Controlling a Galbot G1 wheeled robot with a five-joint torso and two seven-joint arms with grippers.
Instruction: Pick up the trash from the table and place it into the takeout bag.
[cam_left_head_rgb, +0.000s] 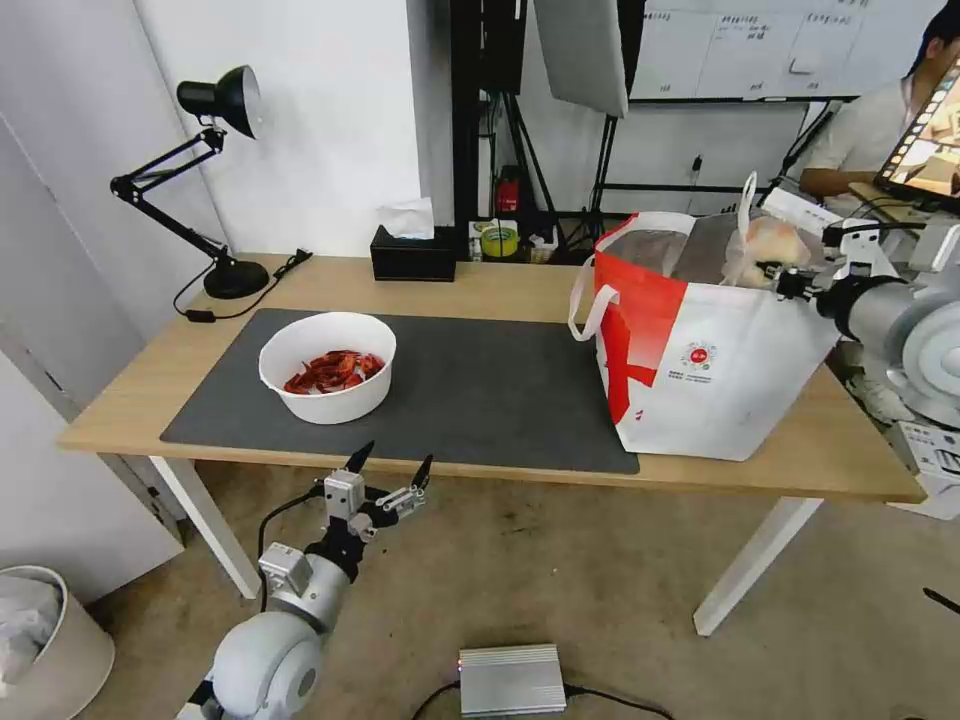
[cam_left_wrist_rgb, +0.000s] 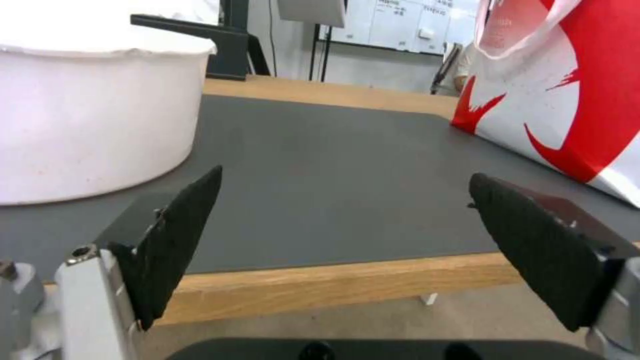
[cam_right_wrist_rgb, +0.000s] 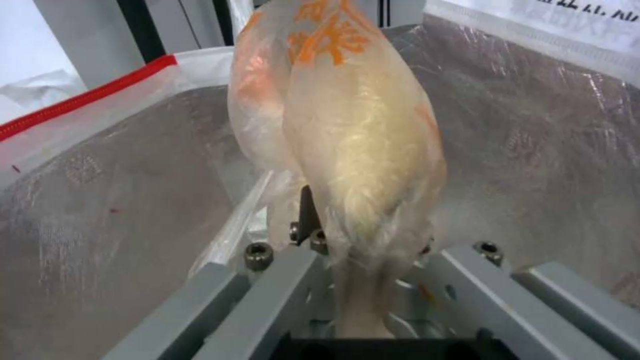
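A: Where's the right gripper (cam_left_head_rgb: 775, 277)?
B: Over the takeout bag (cam_left_head_rgb: 720, 370), its fingers pinched on the clear bag around the beige ball (cam_right_wrist_rgb: 347, 130), above the foil lining.
A: And the left gripper (cam_left_head_rgb: 390, 468)?
B: Fingers spread wide, below the table (cam_left_head_rgb: 480, 285) edge, well left of the takeout bag. The bowl of crayfish shells (cam_left_head_rgb: 328, 366) sits on the mat (cam_left_head_rgb: 500, 390), left of the takeout bag.

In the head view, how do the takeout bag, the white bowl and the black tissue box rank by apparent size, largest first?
1. takeout bag, clearly largest.
2. white bowl.
3. black tissue box, smallest, though it stands farther from the camera, which shrinks it somewhat.
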